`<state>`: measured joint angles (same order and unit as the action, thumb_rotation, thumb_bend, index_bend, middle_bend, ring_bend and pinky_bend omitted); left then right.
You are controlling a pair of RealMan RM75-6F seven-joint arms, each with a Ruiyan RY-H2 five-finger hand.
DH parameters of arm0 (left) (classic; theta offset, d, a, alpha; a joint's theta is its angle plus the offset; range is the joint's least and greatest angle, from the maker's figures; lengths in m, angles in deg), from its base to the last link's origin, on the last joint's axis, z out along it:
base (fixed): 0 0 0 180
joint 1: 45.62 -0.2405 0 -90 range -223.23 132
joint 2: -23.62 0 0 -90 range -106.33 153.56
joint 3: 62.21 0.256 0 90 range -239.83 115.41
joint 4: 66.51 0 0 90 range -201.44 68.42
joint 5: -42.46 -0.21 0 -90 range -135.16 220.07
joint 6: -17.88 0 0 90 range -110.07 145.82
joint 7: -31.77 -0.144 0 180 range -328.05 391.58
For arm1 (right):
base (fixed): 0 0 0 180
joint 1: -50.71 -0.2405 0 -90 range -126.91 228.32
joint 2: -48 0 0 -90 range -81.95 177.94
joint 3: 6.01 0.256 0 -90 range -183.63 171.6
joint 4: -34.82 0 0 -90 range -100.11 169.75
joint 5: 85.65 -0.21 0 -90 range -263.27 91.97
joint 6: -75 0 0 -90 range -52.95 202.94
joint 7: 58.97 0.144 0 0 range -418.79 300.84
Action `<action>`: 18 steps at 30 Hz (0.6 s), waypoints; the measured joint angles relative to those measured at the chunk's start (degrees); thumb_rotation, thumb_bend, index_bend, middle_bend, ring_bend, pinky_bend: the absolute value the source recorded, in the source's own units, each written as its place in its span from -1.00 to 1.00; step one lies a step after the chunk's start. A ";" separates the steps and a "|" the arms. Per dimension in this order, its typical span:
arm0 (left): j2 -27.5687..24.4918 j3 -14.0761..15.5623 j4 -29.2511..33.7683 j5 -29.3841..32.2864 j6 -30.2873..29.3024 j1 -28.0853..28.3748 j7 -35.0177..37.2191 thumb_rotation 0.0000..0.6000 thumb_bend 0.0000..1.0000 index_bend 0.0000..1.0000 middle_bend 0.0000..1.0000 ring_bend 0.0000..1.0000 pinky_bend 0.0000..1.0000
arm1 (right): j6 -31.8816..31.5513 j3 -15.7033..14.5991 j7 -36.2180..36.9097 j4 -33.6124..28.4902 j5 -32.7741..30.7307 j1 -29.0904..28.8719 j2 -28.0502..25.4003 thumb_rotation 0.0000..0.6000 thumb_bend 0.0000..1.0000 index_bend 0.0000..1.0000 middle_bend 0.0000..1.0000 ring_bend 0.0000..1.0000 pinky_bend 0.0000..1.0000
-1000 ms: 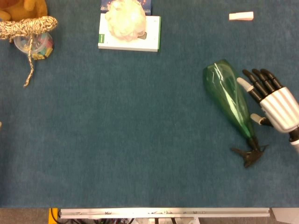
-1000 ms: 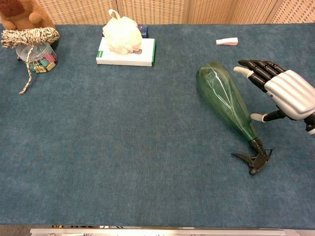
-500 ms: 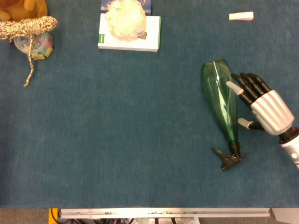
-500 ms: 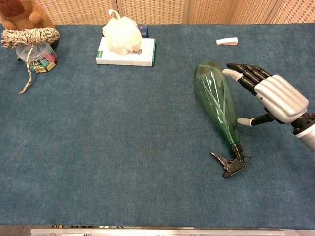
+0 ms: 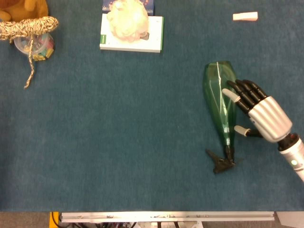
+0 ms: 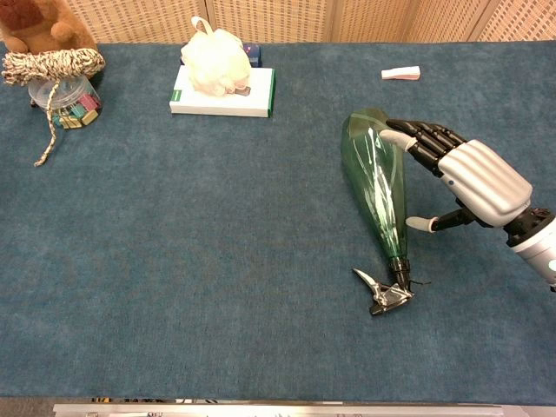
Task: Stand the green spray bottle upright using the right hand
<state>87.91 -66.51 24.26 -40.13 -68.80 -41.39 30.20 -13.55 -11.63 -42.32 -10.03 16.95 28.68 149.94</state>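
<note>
Head view straight down, chest view lower and oblique — same blue table [image 5: 118, 142] in both.

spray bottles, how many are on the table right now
1. The green spray bottle lies on its side at the right of the table, nozzle toward the near edge, with the right hand against its body. Nothing in either view suggests another one hidden.
</note>
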 measured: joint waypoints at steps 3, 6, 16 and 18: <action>-0.04 -0.20 0.07 0.12 -0.26 -0.10 0.53 1.00 -0.95 -0.21 -0.37 -0.61 -0.25 | -0.11 0.14 0.10 -0.43 0.07 -0.26 0.28 1.00 -1.00 -1.00 -1.00 -1.00 -0.77; -0.22 -0.44 0.17 0.22 -0.76 -0.31 0.99 1.00 -0.94 -0.21 -0.37 -0.61 -0.25 | -0.11 0.17 0.23 -0.65 0.20 -0.49 0.64 1.00 -1.00 -1.00 -1.00 -1.00 -0.77; -0.68 -0.77 0.44 0.80 -0.90 -0.56 0.73 1.00 -0.94 -0.21 -0.37 -0.61 -0.25 | -1.31 -0.71 -0.36 -1.98 0.99 0.06 -0.42 1.00 -1.00 -1.00 -1.00 -1.00 -0.77; -0.70 -0.75 0.47 0.78 -0.84 -0.55 0.65 1.00 -0.94 -0.21 -0.37 -0.61 -0.25 | -1.78 -1.06 -1.43 -3.28 1.23 0.43 -1.63 1.00 -1.00 -1.00 -1.00 -1.00 -0.77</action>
<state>87.22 -67.27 24.74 -39.34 -69.65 -41.94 30.85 -15.33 -12.69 -43.75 -13.31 18.19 29.11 148.31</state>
